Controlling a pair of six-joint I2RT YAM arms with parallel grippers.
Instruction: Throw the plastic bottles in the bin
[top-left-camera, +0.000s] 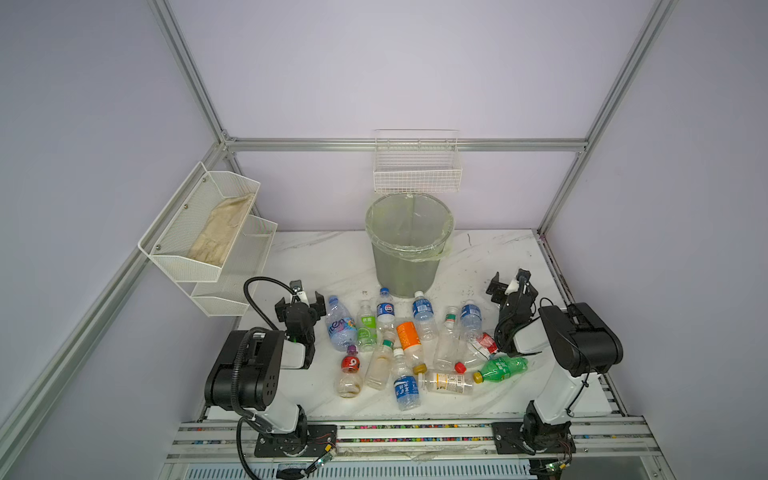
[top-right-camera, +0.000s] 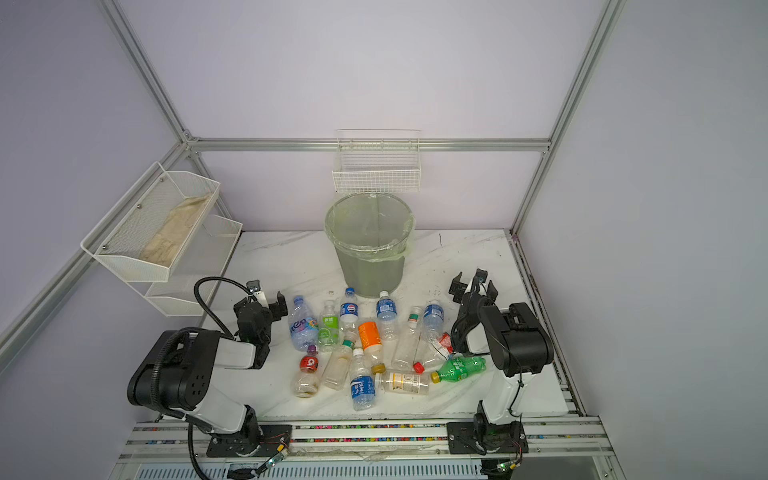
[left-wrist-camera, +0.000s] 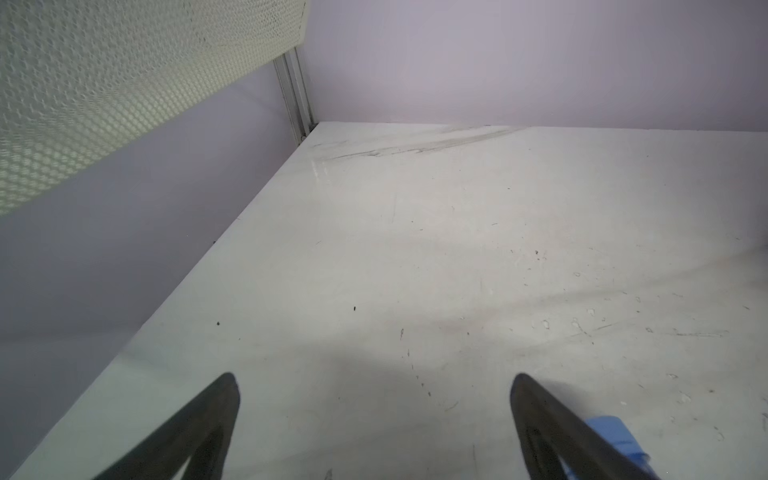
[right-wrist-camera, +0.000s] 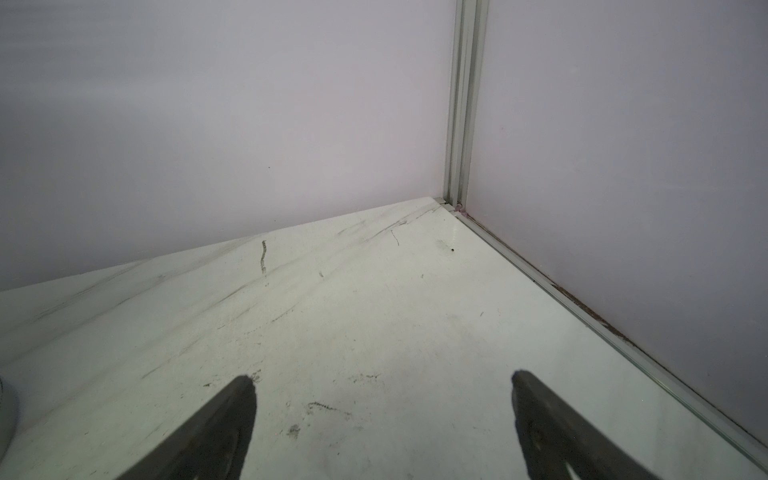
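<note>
So, in both top views the first pick is not begun: small clear plastic bottles (top-left-camera: 424, 312) with bright labels lie before the tall round grey bin (top-left-camera: 405, 266), between the empty left gripper (top-left-camera: 300, 304) and right gripper (top-left-camera: 512, 289), jaws wide apart. In the left wrist view a blue cap (left-wrist-camera: 615, 436) sits just beside one finger (left-wrist-camera: 548, 432). In the right wrist view, only white table (right-wrist-camera: 374, 311). Next, I think, reach a bottle.

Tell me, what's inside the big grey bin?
Only its pale green bag shows inside the bin; the bottles are outside. Its bottom is hidden behind the near wall.
</note>
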